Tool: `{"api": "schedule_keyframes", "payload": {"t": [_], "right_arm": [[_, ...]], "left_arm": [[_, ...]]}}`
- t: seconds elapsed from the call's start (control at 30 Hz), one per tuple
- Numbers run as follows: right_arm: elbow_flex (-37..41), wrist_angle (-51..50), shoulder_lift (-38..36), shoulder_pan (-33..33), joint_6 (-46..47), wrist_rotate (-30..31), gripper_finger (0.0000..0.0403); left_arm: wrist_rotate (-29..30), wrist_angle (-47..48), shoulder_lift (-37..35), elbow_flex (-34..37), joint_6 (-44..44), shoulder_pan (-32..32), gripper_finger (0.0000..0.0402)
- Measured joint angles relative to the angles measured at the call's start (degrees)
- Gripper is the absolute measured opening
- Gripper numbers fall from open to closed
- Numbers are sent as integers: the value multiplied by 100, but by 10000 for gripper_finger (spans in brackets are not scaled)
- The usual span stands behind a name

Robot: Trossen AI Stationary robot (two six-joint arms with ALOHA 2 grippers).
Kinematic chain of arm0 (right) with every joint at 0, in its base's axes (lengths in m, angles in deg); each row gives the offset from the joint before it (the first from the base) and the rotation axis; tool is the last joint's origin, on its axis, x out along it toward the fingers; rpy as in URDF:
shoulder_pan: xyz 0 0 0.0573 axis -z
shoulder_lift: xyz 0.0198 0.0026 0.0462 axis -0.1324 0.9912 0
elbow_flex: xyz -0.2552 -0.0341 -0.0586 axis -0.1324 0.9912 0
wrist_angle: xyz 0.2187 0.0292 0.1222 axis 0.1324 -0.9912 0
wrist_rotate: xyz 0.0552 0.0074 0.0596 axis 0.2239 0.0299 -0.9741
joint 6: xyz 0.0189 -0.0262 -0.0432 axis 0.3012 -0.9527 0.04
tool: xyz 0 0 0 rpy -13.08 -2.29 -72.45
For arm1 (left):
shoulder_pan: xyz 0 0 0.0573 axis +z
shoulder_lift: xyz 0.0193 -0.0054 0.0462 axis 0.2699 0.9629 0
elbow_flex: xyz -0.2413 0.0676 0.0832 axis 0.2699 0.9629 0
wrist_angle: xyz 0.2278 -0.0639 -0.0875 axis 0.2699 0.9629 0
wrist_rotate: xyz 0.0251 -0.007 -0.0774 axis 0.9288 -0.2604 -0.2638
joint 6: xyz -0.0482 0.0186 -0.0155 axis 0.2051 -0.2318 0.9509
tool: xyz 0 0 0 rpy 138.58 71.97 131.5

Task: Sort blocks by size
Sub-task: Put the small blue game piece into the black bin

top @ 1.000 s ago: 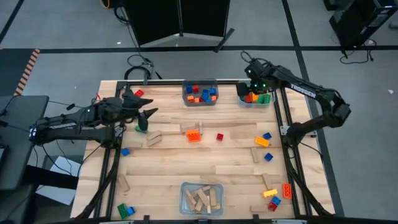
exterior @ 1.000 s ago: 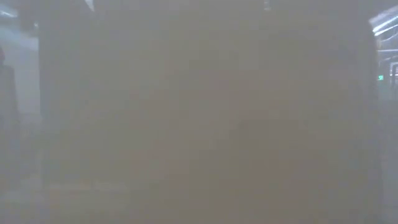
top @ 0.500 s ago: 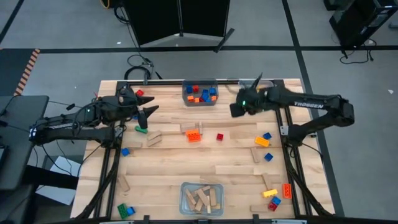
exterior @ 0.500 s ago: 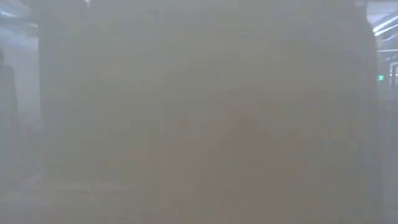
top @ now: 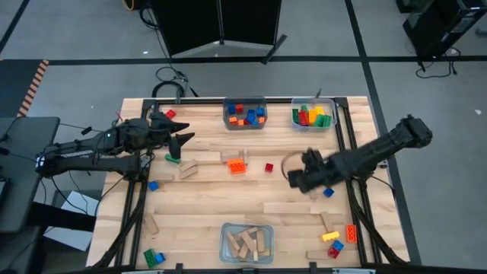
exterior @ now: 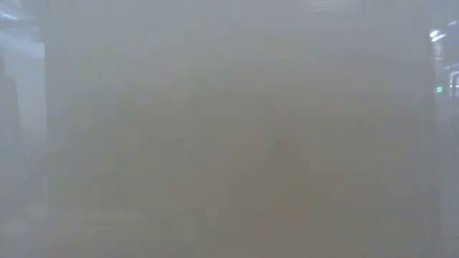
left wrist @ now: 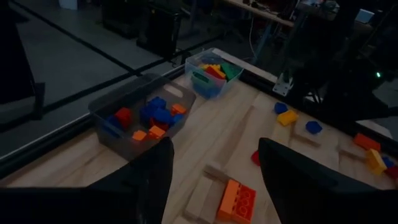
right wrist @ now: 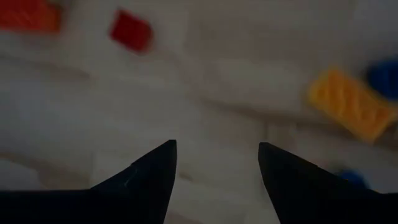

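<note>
Studded bricks and tan wooden blocks lie scattered on the wooden table (top: pixel 205 198). My right gripper (top: pixel 298 181) (right wrist: pixel 217 146) hangs open over the table's right middle, pointing down, with bare wood between its fingers. Around it lie a red brick (right wrist: pixel 131 30), a yellow brick (right wrist: pixel 351 102) and a blue brick (top: pixel 329 192). An orange brick (top: pixel 237 166) lies near the table's middle. My left gripper (top: pixel 181 144) (left wrist: pixel 214 143) stands open above the far left, holding nothing, and a green brick (top: pixel 173 157) lies beside it.
Two clear bins of coloured bricks (top: pixel 244 114) (top: pixel 313 116) stand at the far edge, and a bin of wooden blocks (top: pixel 246 242) at the near edge. More bricks lie at the near right (top: pixel 338 240) and near left corners (top: pixel 154 257). The low view shows only haze.
My right gripper has swung from above the far right bin toward the table's near side and middle, sinking a little and turning about as it went. It now hangs over the loose bricks right of centre. My left gripper has stayed in place.
</note>
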Motion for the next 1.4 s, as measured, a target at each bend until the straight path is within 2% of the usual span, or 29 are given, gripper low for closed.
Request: {"api": "schedule_keyframes", "payload": {"t": [0.13,0.3,0.37,0.47,0.57,0.63,0.77,0.87,1.03,1.23,1.4], "right_arm": [[515,368,0,-890,1023,34,238],[1031,589,0,-1650,1825,172,239],[1143,596,0,-1839,1875,171,239],[1237,545,-2,-1993,1795,180,238],[1304,499,-2,-2024,1409,182,238],[1305,450,-2,-2018,1051,186,238],[1307,351,-2,-1880,275,204,239],[1307,367,-2,-1718,-281,204,238],[1307,415,-2,-1436,-654,169,238],[1307,805,-2,-1189,-653,158,238],[1307,1391,-2,-984,-613,153,233]], "left_arm": [[-55,-18,24,0,-23,0,241],[33,-30,67,2,-185,1,241],[118,-11,82,2,-172,2,241],[545,66,178,-1,-88,2,241],[1149,556,412,-118,249,43,241],[1310,1006,656,-291,540,181,241],[1313,2221,1333,-852,1018,714,241],[817,3136,1983,-1288,888,1302,241],[-134,4429,3186,-1914,-182,2389,241],[-213,5476,4755,-2348,-1399,3304,241],[-193,5680,5882,-2429,-2000,3642,241]]}}
